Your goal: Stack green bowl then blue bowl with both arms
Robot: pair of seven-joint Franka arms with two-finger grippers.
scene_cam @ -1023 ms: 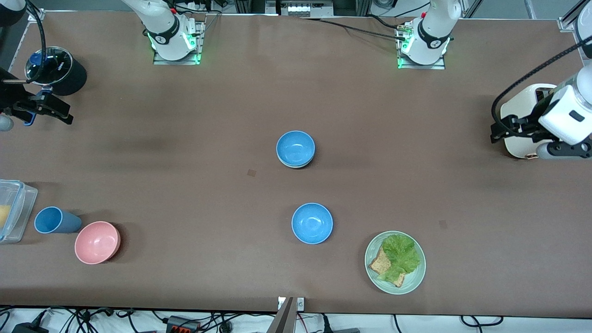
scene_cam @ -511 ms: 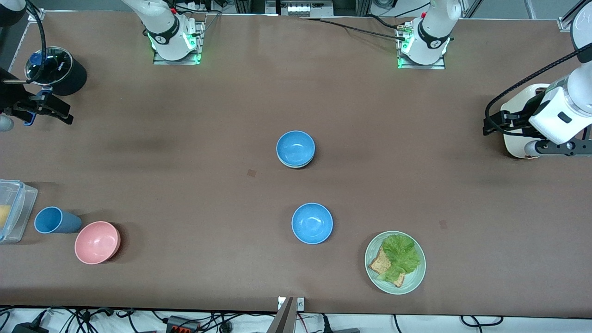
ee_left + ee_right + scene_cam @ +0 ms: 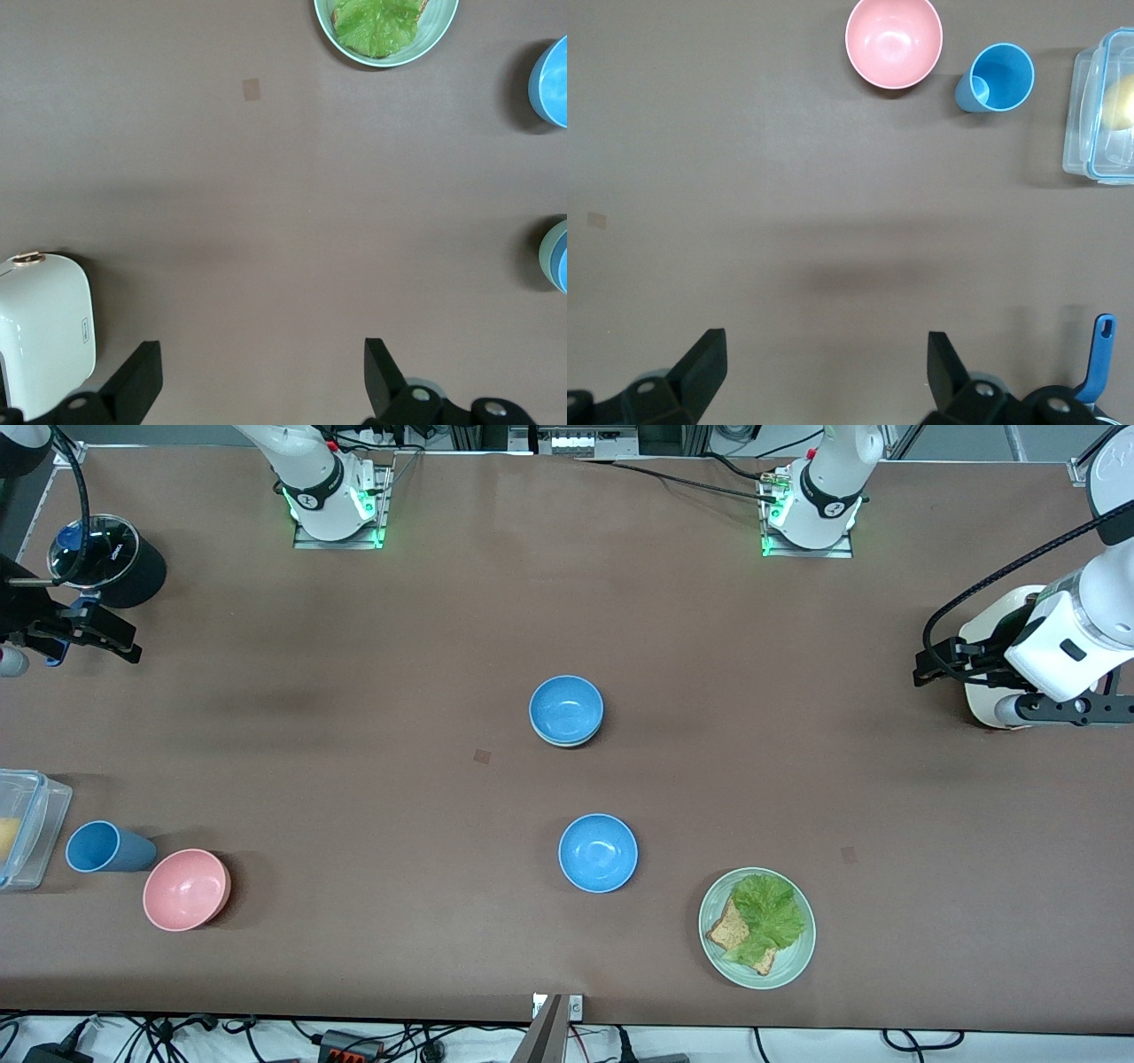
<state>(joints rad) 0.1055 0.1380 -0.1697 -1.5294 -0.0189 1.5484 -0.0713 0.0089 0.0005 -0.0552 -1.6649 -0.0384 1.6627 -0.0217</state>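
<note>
The table (image 3: 372, 691) carried all items. The left gripper (image 3: 932, 666) hung over the table's left-arm end beside a white toaster (image 3: 979, 691), its fingers (image 3: 142, 376) spread apart and empty. The right gripper (image 3: 120, 645) hung over the right-arm end, fingers (image 3: 709, 359) likewise apart. At the table's centre, a blue bowl (image 3: 566, 707) sat nested in the green bowl (image 3: 567, 740). A second blue bowl (image 3: 598, 852) stood nearer the front camera than that stack.

Pretty clearly a robotics lab I'm in: my bases (image 3: 337, 505) are bolted onto a brown-papered table (image 3: 354, 717), with loose cables (image 3: 177, 1036) along its near edge.
</note>
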